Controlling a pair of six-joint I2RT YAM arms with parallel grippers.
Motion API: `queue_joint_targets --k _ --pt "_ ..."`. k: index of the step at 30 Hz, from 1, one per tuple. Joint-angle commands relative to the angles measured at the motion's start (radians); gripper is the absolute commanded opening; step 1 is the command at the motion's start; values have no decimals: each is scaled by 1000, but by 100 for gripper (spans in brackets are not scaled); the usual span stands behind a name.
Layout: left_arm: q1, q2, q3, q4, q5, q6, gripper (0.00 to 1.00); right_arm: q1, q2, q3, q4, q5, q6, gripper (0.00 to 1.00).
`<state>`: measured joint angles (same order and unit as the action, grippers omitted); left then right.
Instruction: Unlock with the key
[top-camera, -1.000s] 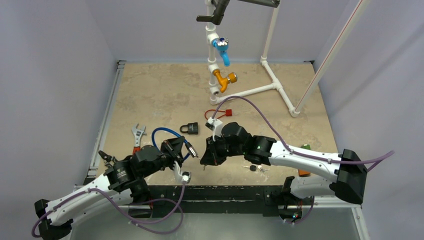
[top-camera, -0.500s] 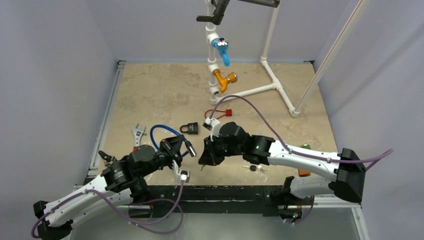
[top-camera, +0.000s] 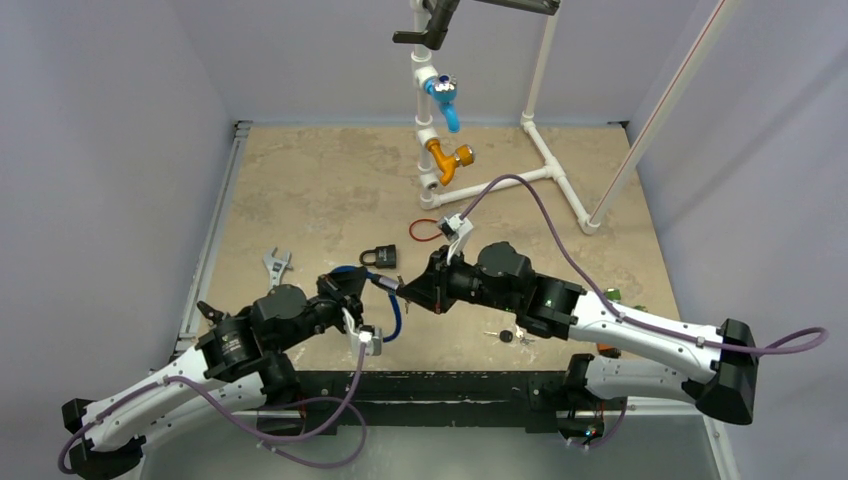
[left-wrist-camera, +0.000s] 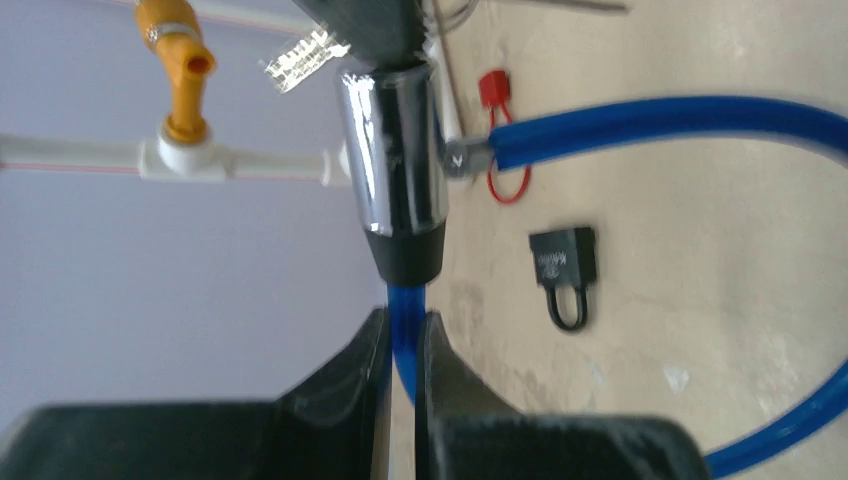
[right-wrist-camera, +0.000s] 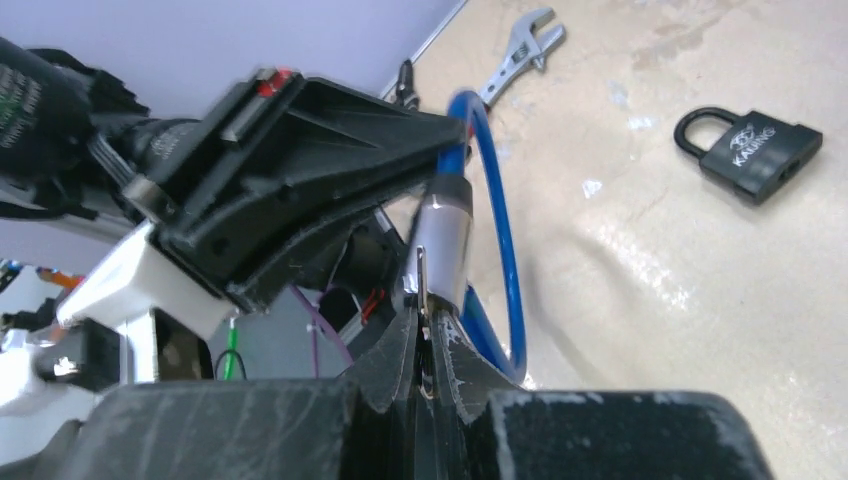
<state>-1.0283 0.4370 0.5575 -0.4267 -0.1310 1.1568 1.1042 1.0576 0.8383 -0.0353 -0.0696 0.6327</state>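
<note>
CHANGE: right end effector (right-wrist-camera: 424, 345), clamped on key (right-wrist-camera: 421, 285), had swung in to cable lock's chrome barrel (right-wrist-camera: 447, 230) | left end effector (left-wrist-camera: 401, 340) pinched blue cable (left-wrist-camera: 660, 120) below barrel, off bench (top-camera: 300, 190) | I judged insertion next, seating unconfirmed

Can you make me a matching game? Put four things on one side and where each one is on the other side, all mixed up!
Things:
1. cable lock
2. padlock
3. key
4. wrench

Places:
A. pinched in the right gripper
B. lying mid-table, black
C. held by the left gripper
D. lying near the table's left side

Pairs: 1-C, 2-B, 3-A, 4-D
</note>
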Motion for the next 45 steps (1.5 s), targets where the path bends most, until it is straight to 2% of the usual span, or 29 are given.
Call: queue_joint_targets --k 1,7,10,18,26,45 --pt "-33 7 22 11 141 -6 0 -14 27 37 185 73 0 0" --pt "-32 -17 -23 5 148 153 0 -14 49 85 47 -38 -24 0" --pt "-33 -23 -24 -10 135 132 0 -14 2 80 -80 -24 -43 0" --pt "-32 -24 -32 -17 105 115 0 -15 -115 39 -273 -97 -32 0" --pt "-32 9 -26 18 114 150 0 -13 -39 74 -405 -273 -65 0" --pt "-32 19 -39 41 126 178 0 -12 95 121 -343 -326 -100 0"
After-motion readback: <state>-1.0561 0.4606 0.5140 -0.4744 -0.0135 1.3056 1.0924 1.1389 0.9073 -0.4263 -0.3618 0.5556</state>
